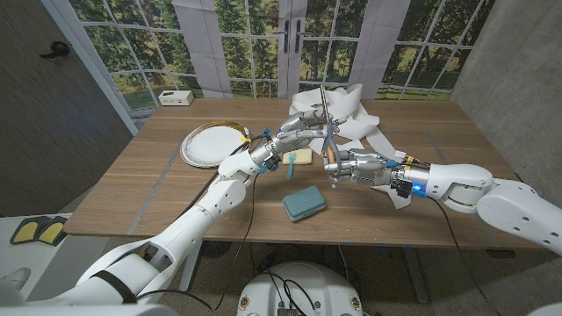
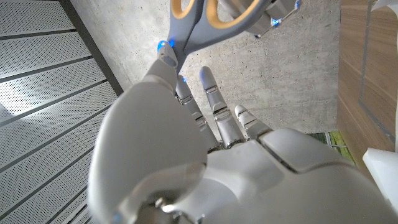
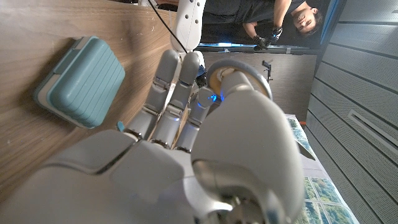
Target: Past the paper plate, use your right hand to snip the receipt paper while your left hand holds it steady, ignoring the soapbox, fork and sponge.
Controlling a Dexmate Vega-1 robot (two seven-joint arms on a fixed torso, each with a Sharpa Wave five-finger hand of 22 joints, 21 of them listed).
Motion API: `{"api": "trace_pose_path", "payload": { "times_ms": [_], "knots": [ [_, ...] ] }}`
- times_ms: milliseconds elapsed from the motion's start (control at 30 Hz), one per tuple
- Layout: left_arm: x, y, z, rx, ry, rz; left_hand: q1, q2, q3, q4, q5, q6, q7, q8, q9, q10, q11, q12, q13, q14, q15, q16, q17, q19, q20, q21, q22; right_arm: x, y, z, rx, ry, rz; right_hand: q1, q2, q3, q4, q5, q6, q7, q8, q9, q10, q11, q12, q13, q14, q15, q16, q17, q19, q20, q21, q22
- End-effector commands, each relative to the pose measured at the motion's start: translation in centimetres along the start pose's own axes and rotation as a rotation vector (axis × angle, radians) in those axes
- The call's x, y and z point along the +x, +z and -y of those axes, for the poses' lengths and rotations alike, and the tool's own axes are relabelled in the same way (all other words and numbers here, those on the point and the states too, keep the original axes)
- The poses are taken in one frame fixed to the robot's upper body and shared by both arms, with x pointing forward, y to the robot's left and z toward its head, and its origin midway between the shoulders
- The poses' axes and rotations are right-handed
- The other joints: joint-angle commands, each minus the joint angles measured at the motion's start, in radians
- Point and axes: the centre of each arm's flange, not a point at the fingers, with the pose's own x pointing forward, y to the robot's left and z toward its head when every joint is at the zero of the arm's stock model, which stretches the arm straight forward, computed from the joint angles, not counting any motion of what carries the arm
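The white receipt paper (image 1: 356, 114) lies crumpled at the table's far middle, to the right of the paper plate (image 1: 211, 143). My right hand (image 1: 356, 167) grips the scissors (image 1: 327, 132), whose blades point up over the paper. In the right wrist view its thumb sits in a handle ring (image 3: 239, 78). My left hand (image 1: 294, 133) reaches to the scissors from the left. In the left wrist view its thumb and fingers (image 2: 214, 102) pinch the scissors near the pivot, and the grey and yellow scissor handles (image 2: 196, 22) hang just past their tips.
A teal soapbox (image 1: 304, 203) (image 3: 81, 81) sits near the front edge, under my hands. A yellow sponge (image 1: 300, 157) and a blue-handled fork (image 1: 291, 165) lie between plate and right hand. A white box (image 1: 176, 97) stands at the back left. A person (image 3: 280, 18) stands away from the table.
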Motion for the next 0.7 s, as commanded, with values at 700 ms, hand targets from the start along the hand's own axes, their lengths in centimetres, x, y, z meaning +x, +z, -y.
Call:
{"api": "trace_pose_path", "payload": {
  "times_ms": [700],
  "knots": [
    [-0.34,-0.45,-0.44,-0.047,0.028,0.026,-0.412,-0.092,-0.084,0.095,0.0,-0.536,-0.07,-0.205,-0.015,-0.4,0.03,-0.283,-0.16,-0.452,-0.062,-0.135,-0.289,-0.021,0.144,0.002,0.007,-0.27,0.01,0.8,-0.009,-0.026,0.018,-0.014,-0.009,0.016,-0.005,0.0,0.014,0.001,0.003,-0.001,0.017,-0.003,-0.084,0.006,0.034,-0.122,-0.036,0.017,0.0,-0.066,0.013,-0.001]
  ]
}}
